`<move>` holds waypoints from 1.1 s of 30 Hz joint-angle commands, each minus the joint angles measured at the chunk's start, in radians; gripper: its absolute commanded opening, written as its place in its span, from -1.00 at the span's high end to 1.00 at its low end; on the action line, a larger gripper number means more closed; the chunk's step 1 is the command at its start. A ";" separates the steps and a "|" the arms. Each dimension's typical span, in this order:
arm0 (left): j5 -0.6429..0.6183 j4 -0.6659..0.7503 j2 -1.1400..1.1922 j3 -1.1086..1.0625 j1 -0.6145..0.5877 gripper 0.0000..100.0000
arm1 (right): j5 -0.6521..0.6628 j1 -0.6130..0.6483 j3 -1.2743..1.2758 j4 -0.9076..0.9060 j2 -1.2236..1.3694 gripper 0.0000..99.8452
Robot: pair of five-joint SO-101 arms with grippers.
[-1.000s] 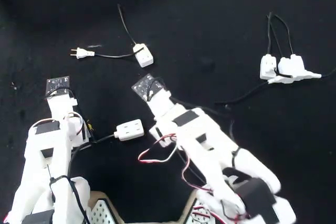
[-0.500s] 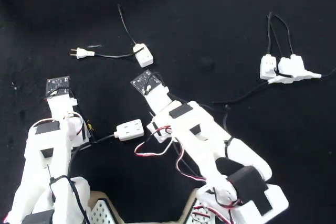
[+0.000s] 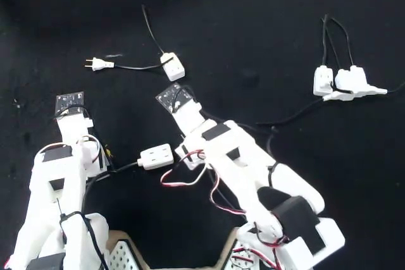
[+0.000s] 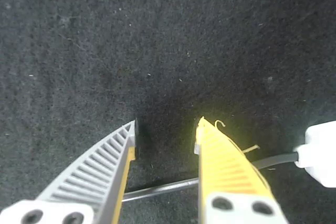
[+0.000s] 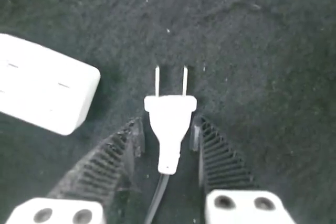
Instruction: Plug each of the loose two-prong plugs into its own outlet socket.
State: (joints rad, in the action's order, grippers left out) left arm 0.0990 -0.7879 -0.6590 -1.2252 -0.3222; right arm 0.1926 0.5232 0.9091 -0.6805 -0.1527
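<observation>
My right gripper (image 5: pixel 166 128) is part open around a white two-prong plug (image 5: pixel 169 113), prongs pointing away from the wrist, its black cord trailing back under the arm. A white outlet socket (image 5: pixel 46 98) lies just off to one side of it. From above, that gripper (image 3: pixel 174 97) sits right beside this socket (image 3: pixel 172 66), whose own cord runs left to the left arm. My left gripper (image 4: pixel 165 129) is open over bare cloth with a black cord (image 4: pixel 157 188) crossing between its fingers. Beside that arm lies the same socket (image 3: pixel 156 155).
At the far right, a pair of white sockets (image 3: pixel 324 80) and a plugged adapter (image 3: pixel 353 81) sit with looped black cords. A long black cable (image 3: pixel 285 120) runs across the mat behind the right arm. Red and white wires (image 3: pixel 190 178) hang from that arm.
The right arm has pushed forward and to the left, coming down around its plug. The left arm has stayed still.
</observation>
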 commanded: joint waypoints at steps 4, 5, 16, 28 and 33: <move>0.000 0.018 -0.034 0.008 -0.007 0.62 | 0.003 0.009 -0.053 0.035 0.004 0.75; 0.000 0.018 -0.034 0.008 -0.007 0.62 | 0.003 0.009 -0.053 0.035 0.004 0.82; 0.000 0.018 -0.032 0.008 -0.007 0.62 | -0.005 -0.018 -0.012 -0.003 -0.111 0.98; 0.000 0.018 -0.026 0.008 -0.007 0.62 | 0.041 -0.025 0.143 -0.028 -0.259 0.98; 0.000 0.018 -0.026 0.008 -0.007 0.62 | 0.044 -0.023 0.148 -0.031 -0.259 0.94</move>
State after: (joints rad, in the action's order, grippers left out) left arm 0.0990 -0.7879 -0.6590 -1.2252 -0.3222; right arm 0.2294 0.5217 1.0595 -0.7004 -0.3629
